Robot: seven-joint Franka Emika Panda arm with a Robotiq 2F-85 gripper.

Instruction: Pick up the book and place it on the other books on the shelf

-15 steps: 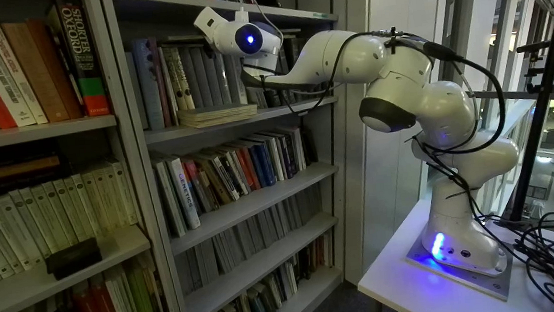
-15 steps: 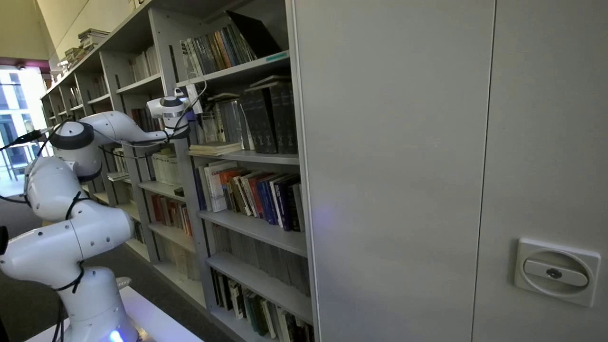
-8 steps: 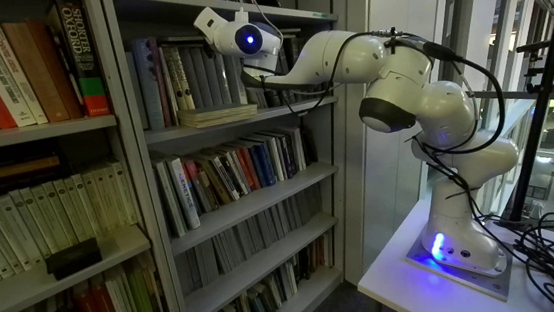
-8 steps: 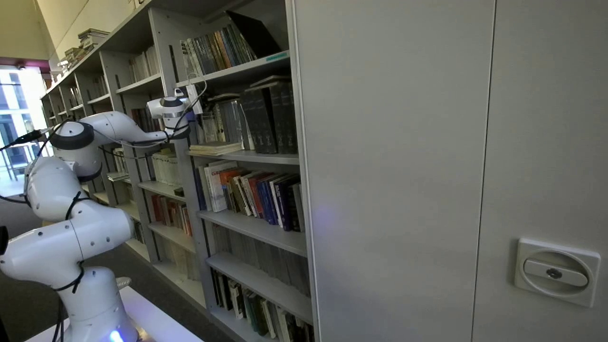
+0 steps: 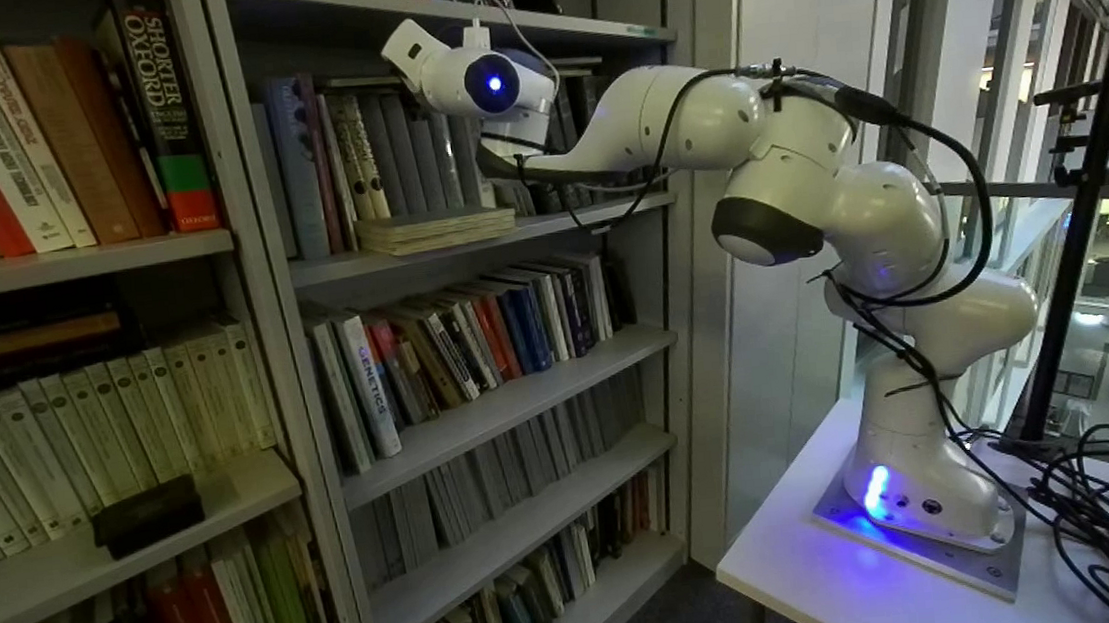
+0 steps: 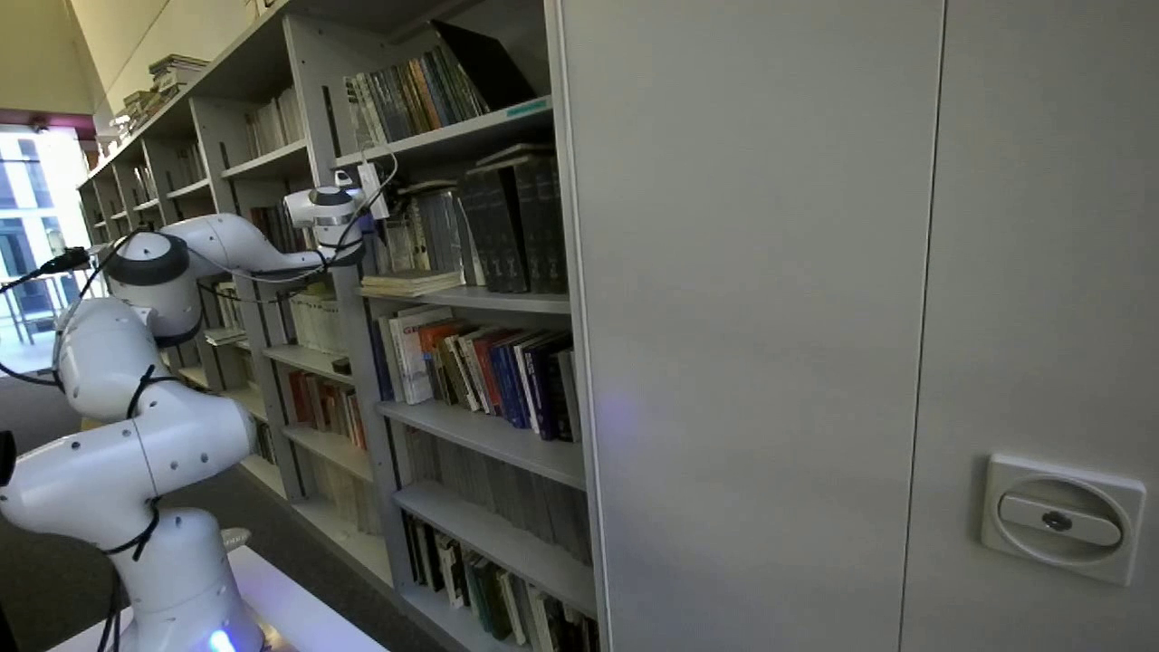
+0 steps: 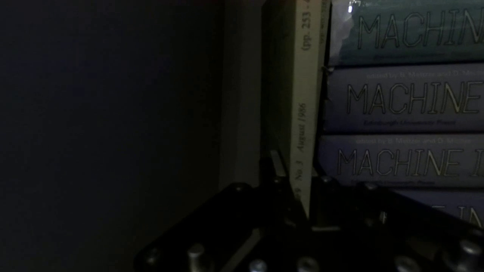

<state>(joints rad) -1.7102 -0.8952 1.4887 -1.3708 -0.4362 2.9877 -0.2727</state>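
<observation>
In the dark wrist view, the book [image 7: 304,113] shows a cream printed spine and a dull olive cover. My gripper [image 7: 297,170] is shut on it near the lower end of that spine, one finger on each side. Close along the book's right face stand the other books [image 7: 401,102], with large-lettered spines; their grey spines [image 5: 415,153] appear in an exterior view. Whether the book touches them cannot be told. They rest on the grey shelf [image 5: 340,268]. In both exterior views the wrist hides the fingers.
A stack of flat cream books [image 5: 437,229] lies at the shelf's front, below my hand; it also shows in an exterior view as a pale stack [image 6: 410,282]. Above runs another shelf board [image 5: 447,5]. Dark tall volumes [image 6: 512,226] stand farther along the tier. A cable [image 5: 621,210] hangs beneath the wrist.
Over the last half second the arm and hand have shifted slightly towards the bookcase and a little lower. The stack and the upright books look the same.
</observation>
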